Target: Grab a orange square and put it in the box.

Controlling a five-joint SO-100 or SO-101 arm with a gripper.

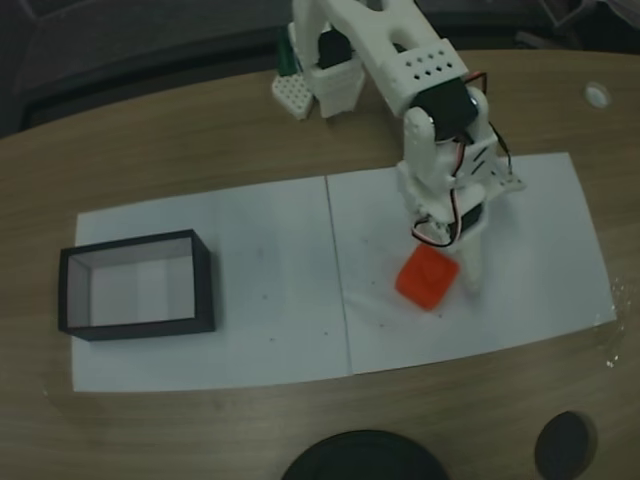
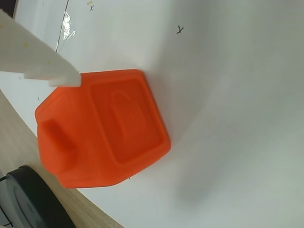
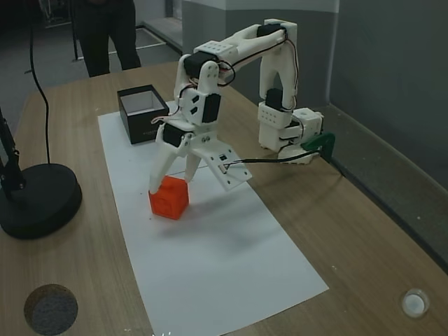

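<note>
Orange square (image 3: 169,198) on white paper (image 3: 210,266) between spread-apart pincer (image 3: 170,180) fingers, box (image 3: 143,112) well apart.

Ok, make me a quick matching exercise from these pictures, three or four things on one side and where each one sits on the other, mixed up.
Things:
1. orange square
2. box
3. gripper
4. black round base

Places:
A. on the bare wood, off the paper
B. down at the orange square
C. on the right-hand sheet in the fixed view from above
D. on the left-hand sheet in that view

Pairs: 1-C, 2-D, 3-B, 4-A
</note>
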